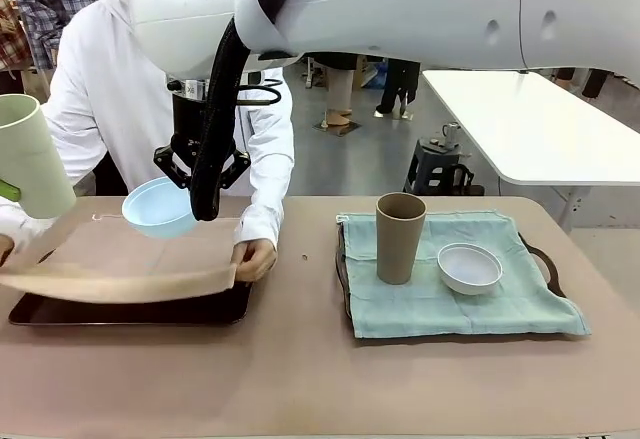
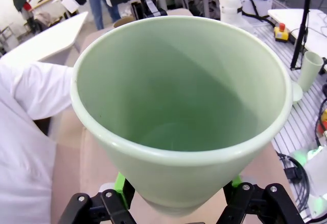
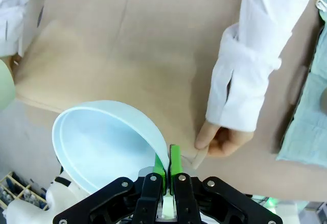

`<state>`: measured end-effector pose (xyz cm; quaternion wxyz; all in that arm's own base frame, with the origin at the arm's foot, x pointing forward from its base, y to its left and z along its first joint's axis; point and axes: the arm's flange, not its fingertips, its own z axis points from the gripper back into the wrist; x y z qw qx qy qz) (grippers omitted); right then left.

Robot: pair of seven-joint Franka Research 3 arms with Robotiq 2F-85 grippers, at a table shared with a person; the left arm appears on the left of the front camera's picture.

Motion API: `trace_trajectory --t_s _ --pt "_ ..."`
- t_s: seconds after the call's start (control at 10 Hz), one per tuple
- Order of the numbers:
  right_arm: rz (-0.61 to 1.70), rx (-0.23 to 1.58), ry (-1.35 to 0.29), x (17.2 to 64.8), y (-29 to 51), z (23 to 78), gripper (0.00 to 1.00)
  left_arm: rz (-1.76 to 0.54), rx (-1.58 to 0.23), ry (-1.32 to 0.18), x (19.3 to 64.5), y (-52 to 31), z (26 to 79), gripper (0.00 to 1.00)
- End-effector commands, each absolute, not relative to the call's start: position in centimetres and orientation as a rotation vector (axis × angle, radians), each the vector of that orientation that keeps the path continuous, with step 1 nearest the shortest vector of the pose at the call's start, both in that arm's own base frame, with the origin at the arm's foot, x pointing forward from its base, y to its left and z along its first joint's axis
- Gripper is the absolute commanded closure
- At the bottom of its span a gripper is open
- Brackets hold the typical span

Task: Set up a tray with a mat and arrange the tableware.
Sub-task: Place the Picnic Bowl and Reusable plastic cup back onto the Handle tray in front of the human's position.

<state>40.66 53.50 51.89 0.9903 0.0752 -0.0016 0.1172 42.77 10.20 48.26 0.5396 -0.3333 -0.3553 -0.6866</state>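
Brown table (image 1: 300, 379), my left gripper (image 2: 176, 203) clamped on pale green tumbler (image 2: 179, 112), my right gripper (image 3: 167, 169) pinching light blue bowl (image 3: 104, 145) rim above the tray (image 1: 130, 311)

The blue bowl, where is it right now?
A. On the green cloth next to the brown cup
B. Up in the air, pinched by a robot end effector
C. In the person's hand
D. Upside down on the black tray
B: the right end effector pinches the blue bowl by its rim above the tan mat.
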Motion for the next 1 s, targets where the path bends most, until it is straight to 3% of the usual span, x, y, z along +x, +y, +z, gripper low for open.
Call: trace_trajectory --t_s 0.0,0.9 --pt "0.235 0.144 0.000 40.65 53.52 52.04 1.00 -1.651 -0.782 -0.847 42.70 10.28 48.34 1.00" --pt "0.235 0.144 0.000 40.65 53.52 52.04 1.00 -1.651 -0.782 -0.847 42.70 10.28 48.34 1.00"
